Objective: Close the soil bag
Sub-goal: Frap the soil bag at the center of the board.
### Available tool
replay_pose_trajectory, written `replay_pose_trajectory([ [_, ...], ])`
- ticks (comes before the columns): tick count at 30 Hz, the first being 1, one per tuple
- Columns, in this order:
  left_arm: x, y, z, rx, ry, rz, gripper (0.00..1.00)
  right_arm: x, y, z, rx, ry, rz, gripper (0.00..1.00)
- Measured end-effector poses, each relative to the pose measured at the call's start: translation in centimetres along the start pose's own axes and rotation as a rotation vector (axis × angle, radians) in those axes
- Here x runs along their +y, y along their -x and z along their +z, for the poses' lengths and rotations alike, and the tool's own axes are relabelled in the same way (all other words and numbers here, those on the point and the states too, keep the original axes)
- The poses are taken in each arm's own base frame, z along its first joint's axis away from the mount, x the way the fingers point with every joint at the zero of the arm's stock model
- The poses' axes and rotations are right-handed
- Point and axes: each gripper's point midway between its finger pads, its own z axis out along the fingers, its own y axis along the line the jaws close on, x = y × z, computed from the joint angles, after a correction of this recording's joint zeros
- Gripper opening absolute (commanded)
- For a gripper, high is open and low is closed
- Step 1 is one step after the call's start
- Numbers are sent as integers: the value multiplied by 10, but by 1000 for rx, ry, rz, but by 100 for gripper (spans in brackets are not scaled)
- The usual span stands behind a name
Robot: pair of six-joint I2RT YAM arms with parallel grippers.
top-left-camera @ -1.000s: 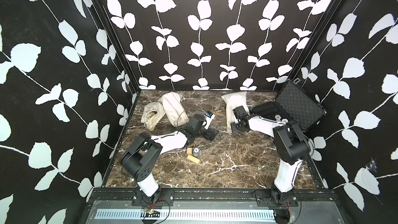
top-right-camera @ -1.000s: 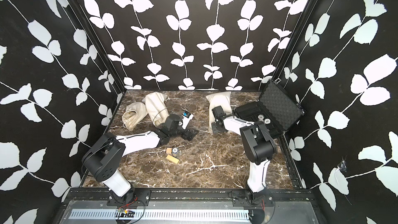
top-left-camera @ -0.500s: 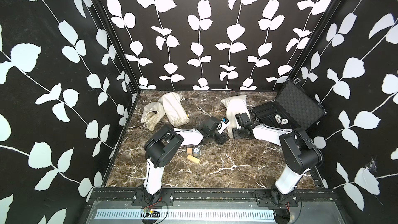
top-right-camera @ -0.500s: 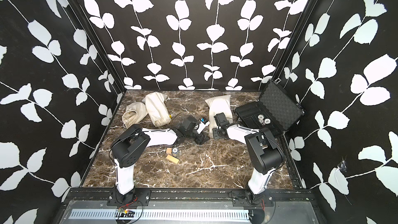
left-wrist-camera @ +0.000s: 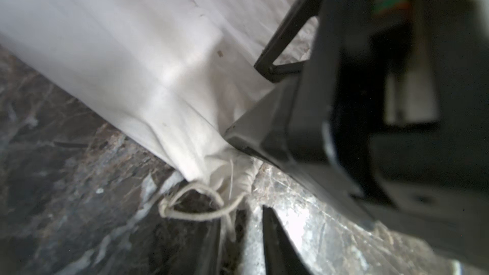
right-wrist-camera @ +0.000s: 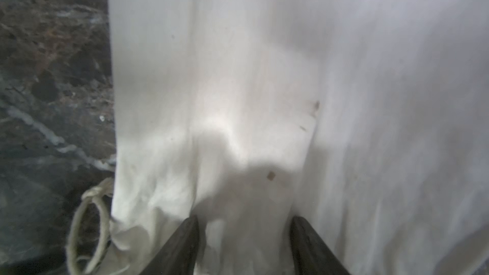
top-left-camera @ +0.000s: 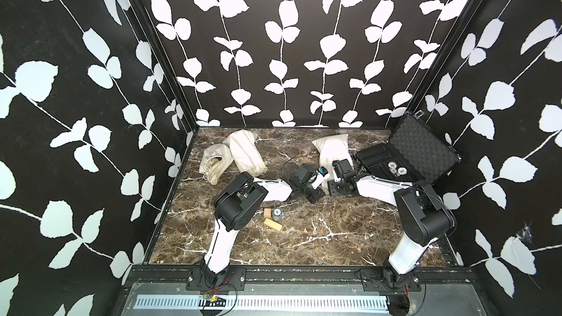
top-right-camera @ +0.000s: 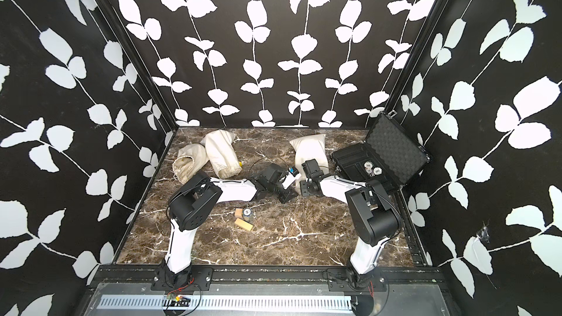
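Count: 3 cloth bags, 1 open black case [top-left-camera: 419,147], 3 chips [top-left-camera: 395,169] in it, 2 wooden blocks [top-left-camera: 272,224], 1 small can [top-left-camera: 277,212]. Chip print is too small to read; no other writing.

The soil bag [top-left-camera: 333,147] lies near the tabletop [top-left-camera: 334,238] back edge, right of centre, just beside the case. The other two bags [top-left-camera: 217,162] are at the back-left corner.

My left gripper [left-wrist-camera: 240,223] is narrow, at the bag's mouth, with the drawstring [left-wrist-camera: 190,215] tail in the gap; can't tell if it's pinched. My right gripper [right-wrist-camera: 244,219] is mid-wide, straddling the mouth cloth; can't tell if it's clamped.
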Motion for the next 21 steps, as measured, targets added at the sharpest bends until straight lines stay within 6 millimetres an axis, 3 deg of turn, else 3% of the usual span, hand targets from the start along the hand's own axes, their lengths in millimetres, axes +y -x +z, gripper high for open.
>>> replay_pose_trajectory([
  [2, 0, 0, 0, -1, -1, -1, 1, 0, 0, 0, -1, -2, 1, 59],
  [8, 4, -6, -4, -20, 10, -13, 0, -2, -2, -2, -14, -6, 3, 61],
  [11, 6, -11, -17, -22, 27, -32, 0, -5, -9, -8, -23, -9, 3, 64],
  [13, 7, -2, -36, -52, 50, -32, 0, -6, -16, -21, -52, 2, -3, 70],
  [16, 2, 28, -68, -133, 76, -9, 0, -6, -15, -52, -143, 28, -30, 78],
  [21, -11, 76, -117, -274, 93, 31, 0, 6, 22, -122, -404, 95, -116, 89],
])
